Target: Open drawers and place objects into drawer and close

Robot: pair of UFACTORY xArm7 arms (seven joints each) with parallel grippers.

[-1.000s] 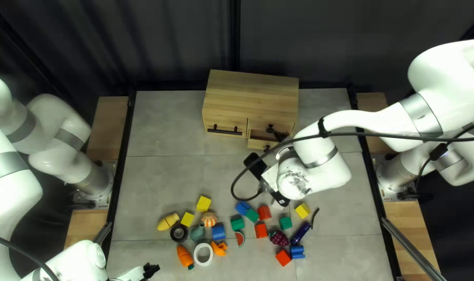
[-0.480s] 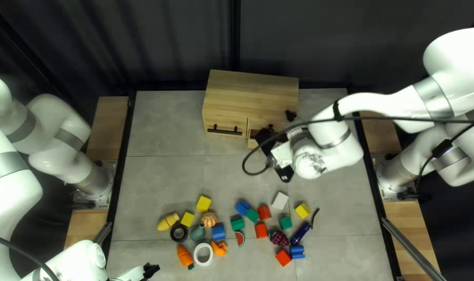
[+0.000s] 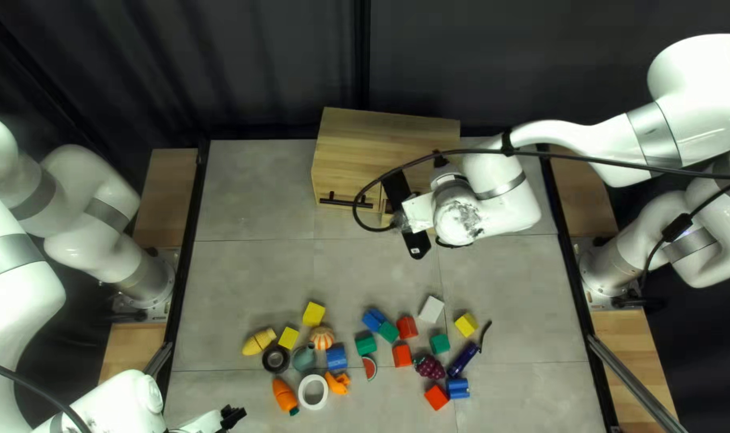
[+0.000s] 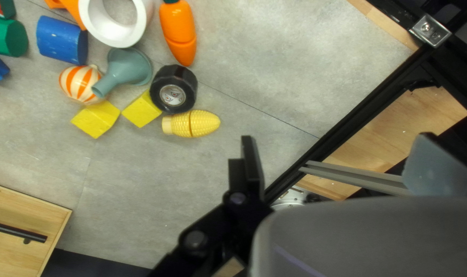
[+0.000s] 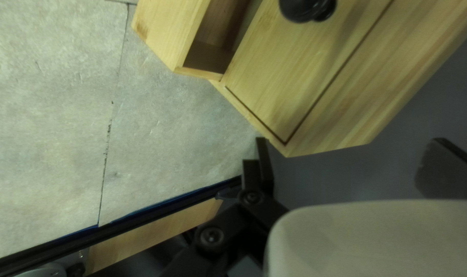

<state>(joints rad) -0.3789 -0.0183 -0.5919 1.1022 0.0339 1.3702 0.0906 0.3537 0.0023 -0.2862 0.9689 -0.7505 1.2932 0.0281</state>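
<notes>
Since closed drawer (image 5: 290,77) looks rigid, likely light, we best pinch smooth knob (image 5: 304,9) around neck; left pincer (image 4: 340,137), right pincer (image 5: 351,139) wide open, empty.

blocks (image 3: 314,313) 13 | rolls (image 4: 179,74) 2 | funnel (image 4: 128,66) 1 | corn (image 4: 197,124) 1 | carrot (image 4: 178,28) 1 | eggplant (image 3: 462,360) 1 | cabinet (image 3: 381,132) 1

Glossy white arms (image 3: 701,88), grey bands (image 3: 653,132), black cable (image 3: 605,162)

Table (image 3: 253,273) softly lit, curtain (image 3: 261,64) dim, right arm (image 3: 693,96) bright
</notes>
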